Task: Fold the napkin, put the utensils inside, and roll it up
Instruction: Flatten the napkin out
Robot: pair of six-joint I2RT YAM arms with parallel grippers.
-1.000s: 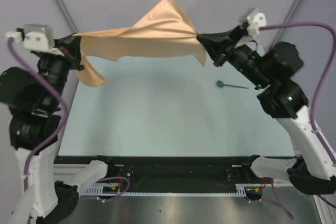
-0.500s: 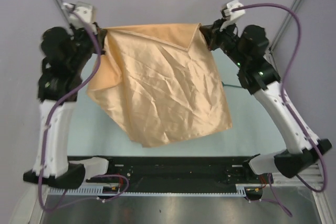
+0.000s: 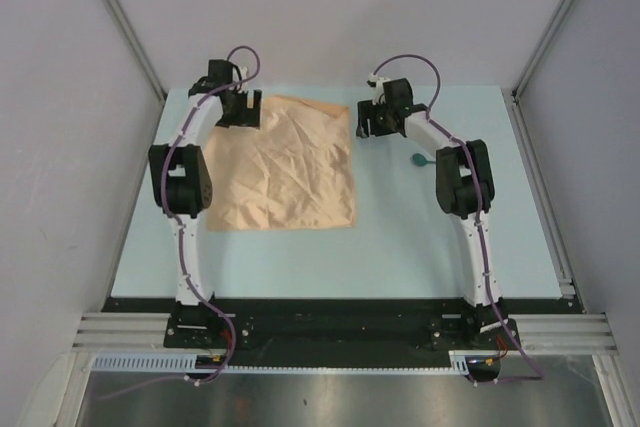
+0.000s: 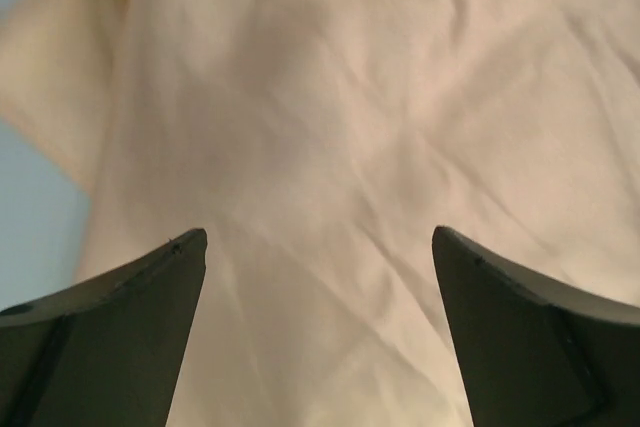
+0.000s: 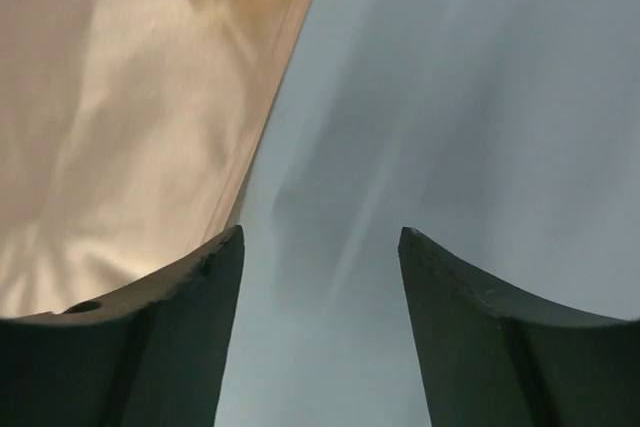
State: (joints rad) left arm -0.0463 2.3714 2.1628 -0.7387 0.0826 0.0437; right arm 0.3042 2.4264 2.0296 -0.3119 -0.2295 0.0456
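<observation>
The peach-orange napkin lies spread flat and crumpled on the pale table, at its far middle. My left gripper is at the napkin's far left corner, open, with only cloth below its jaws. My right gripper hovers just off the napkin's far right corner, open over bare table, the cloth's edge to its left. A small dark teal utensil lies on the table right of the napkin, partly behind the right arm.
The light blue table ends at a black rail by the arm bases. Grey walls and slanted metal posts close in the back and sides.
Both arms swung down and away to the far side, laying the napkin flat on the table. Both grippers opened and let go of its corners.
</observation>
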